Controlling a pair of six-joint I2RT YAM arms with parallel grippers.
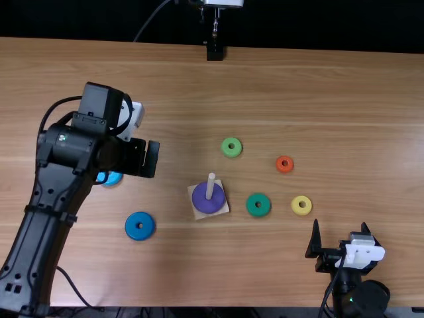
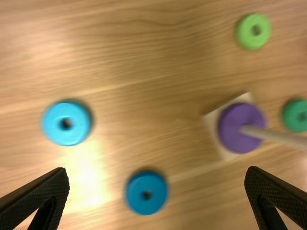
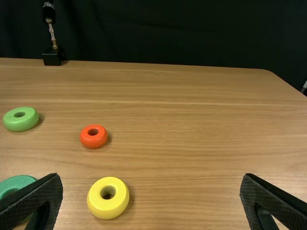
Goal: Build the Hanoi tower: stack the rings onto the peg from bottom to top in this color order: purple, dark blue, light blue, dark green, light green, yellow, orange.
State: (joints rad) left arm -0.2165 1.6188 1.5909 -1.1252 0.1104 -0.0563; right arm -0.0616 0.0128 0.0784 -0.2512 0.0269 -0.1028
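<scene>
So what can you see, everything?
Table: 1, light brown, underneath
Base: 1, tan, on table
Peg: 1, whitish, upright on base
Ring: 1, purple, around peg
Ring: 1, dark blue, left of base
Ring: 1, light blue, farther left
Ring: 1, dark green, right of base
Ring: 1, yellow, farther right
Ring: 1, orange, beyond yellow
Ring: 1, light green, beyond base
Stand: 1, black, far edge
Left arm, pincer: 1 each, black, left
Right arm, pincer: 1 each, black, right

Smooth wood-grained table [image 1: 371, 119], matt cloth backdrop [image 3: 168, 33], glossy yellow ring [image 3: 108, 213].
</scene>
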